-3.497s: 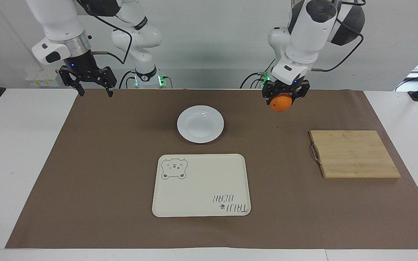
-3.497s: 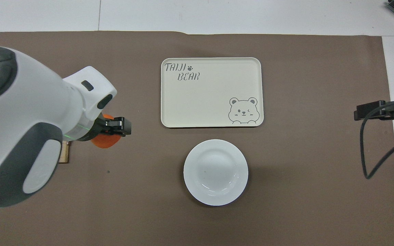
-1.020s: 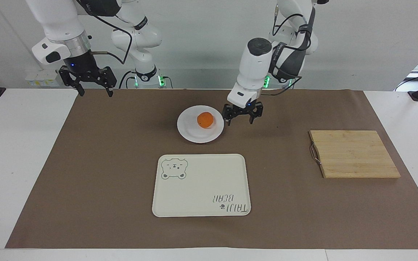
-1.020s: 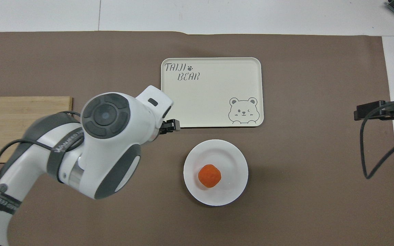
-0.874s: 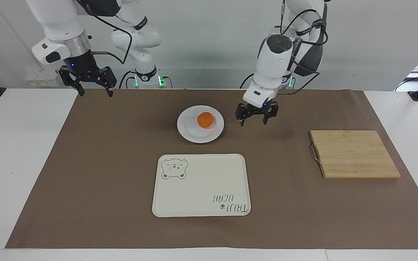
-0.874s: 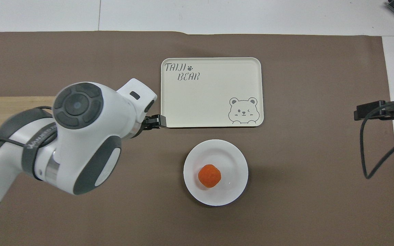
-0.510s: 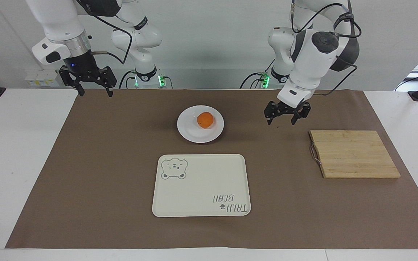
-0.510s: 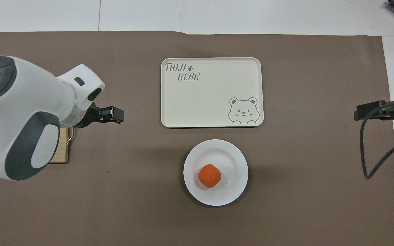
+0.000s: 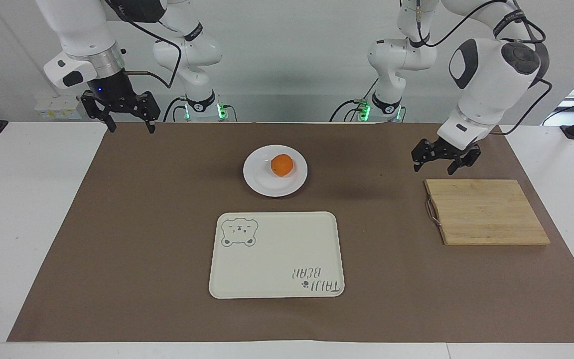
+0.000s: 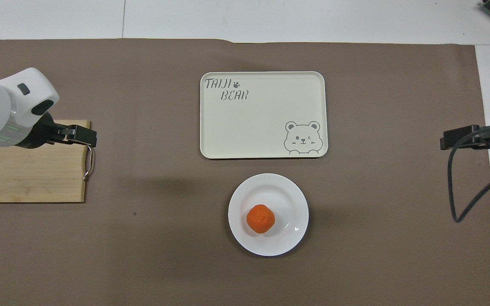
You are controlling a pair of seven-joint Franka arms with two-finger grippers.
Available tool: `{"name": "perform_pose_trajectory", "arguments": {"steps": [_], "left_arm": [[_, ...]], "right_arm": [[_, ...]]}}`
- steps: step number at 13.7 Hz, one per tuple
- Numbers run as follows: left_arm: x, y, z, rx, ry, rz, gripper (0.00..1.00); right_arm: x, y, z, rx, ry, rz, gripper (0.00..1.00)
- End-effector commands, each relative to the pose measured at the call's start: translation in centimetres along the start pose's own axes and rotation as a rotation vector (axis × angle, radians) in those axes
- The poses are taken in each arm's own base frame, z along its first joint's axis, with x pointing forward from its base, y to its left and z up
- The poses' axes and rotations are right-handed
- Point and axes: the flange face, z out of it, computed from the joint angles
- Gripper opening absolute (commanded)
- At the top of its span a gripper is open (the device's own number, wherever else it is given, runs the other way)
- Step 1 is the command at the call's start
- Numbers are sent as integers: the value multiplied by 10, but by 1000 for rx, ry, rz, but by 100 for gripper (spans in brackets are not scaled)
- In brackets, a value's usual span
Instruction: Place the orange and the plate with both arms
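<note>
— Where do we find the small round bright-orange fruit, the orange point(image 9: 282, 165)?

— We see it resting in the round glossy white plate point(image 9: 262, 183), a little off the plate's middle. The plate sits on the brown paper mat point(image 9: 142, 224) that covers the white table point(image 9: 23, 209), roughly midway between the two arms' ends. Just beside it, farther from the robots and not touching, lies the rectangular cream tray with the bear drawing point(image 9: 277, 249).

— And the black two-finger left gripper point(image 9: 439, 167)?

— We see it up in the air with nothing between its spread fingers. It hangs over the mat by the edge of the pale bamboo cutting board point(image 9: 486, 212); from overhead its tip point(image 10: 79, 136) covers the board's corner by the metal loop handle point(image 10: 87, 163). We think it is clear of the board, though the angle makes the gap hard to judge. It is well apart from the plate.

— What about the black right gripper point(image 9: 127, 127)?

— We see that arm waiting at its own end of the table, its gripper raised over that end of the mat, fingers apart and holding nothing. From overhead only a black part of it point(image 10: 462, 138) shows at the frame's edge.
</note>
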Motion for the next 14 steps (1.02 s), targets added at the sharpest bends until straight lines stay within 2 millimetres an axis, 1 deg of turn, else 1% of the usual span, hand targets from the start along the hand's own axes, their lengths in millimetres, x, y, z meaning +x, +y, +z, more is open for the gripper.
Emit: {"name": "perform_pose_trajectory", "arguments": {"steps": [1, 3, 4, 5, 7, 9, 11, 12, 13, 14], "left_arm": [[0, -19, -38, 5, -31, 1, 100], [-6, -23, -55, 44, -53, 25, 100], [-7, -23, -61, 50, -54, 24, 100], [-7, -23, -59, 49, -49, 27, 100], [-8, -25, -59, 48, -47, 18, 100], [-8, -25, -59, 48, -45, 19, 100], [-7, -21, -58, 48, -46, 24, 100], [-7, -21, -58, 48, -46, 24, 100], [-7, -23, -58, 48, -46, 21, 100], [-8, -25, -58, 48, -45, 18, 100]], "right_arm": [[-7, 2, -4, -7, -21, -25, 100], [-10, 1, -4, 6, -32, -87, 100], [-13, -3, -1, 54, -32, -96, 100], [-14, -8, 7, 98, -48, -94, 100], [-15, -23, 39, 168, -97, -107, 100], [-17, -39, 80, 301, -117, -79, 100], [-22, -46, 113, 357, -137, -138, 100], [-26, -51, 133, 423, -149, -148, 100], [-33, -54, 159, 487, -160, -144, 100], [-40, -55, 180, 523, -160, -147, 100]]}}
